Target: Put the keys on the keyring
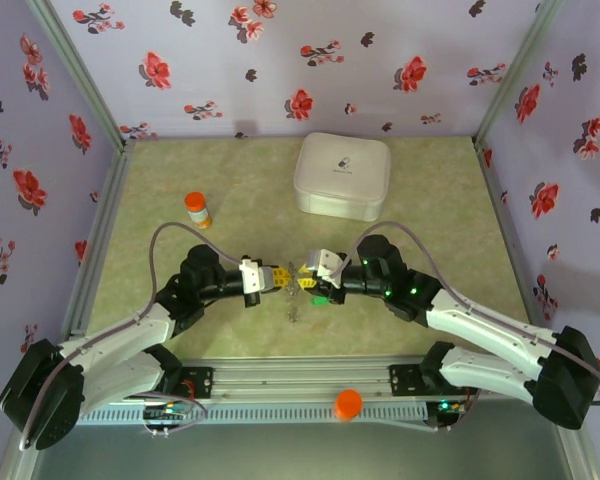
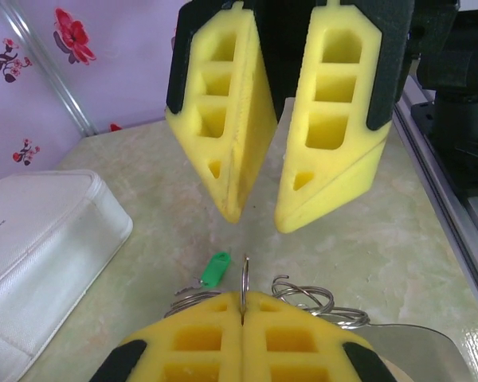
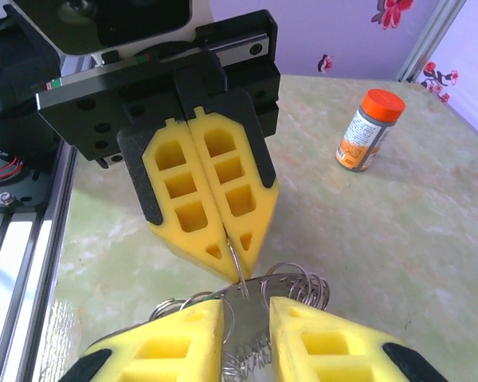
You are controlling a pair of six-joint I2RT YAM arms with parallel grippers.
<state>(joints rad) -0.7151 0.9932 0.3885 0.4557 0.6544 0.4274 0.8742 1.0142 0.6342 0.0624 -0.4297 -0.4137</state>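
Note:
The keyring [image 3: 291, 306] is a grey metal loop hung with several small wire rings, hanging in the air between both grippers. My left gripper [image 2: 243, 298] is shut on one thin ring of the keyring [image 2: 244, 274], holding it upright on edge. Its shut fingertips [image 3: 243, 251] point sideways at the loop. My right gripper [image 3: 247, 314] stands open, its jaws just clear of the loop without pinching it. Its fingers [image 2: 327, 183] hang open just beyond the ring. One green-headed key [image 2: 216, 269] lies flat on the table right of the held ring, free of both grippers [image 1: 292, 279].
A white rounded case [image 1: 342, 175] sits at the back centre. An orange-capped bottle [image 1: 197, 209] stands back left. An orange cap [image 1: 347, 404] rests on the front rail. Aluminium rails and floral walls box in the mat.

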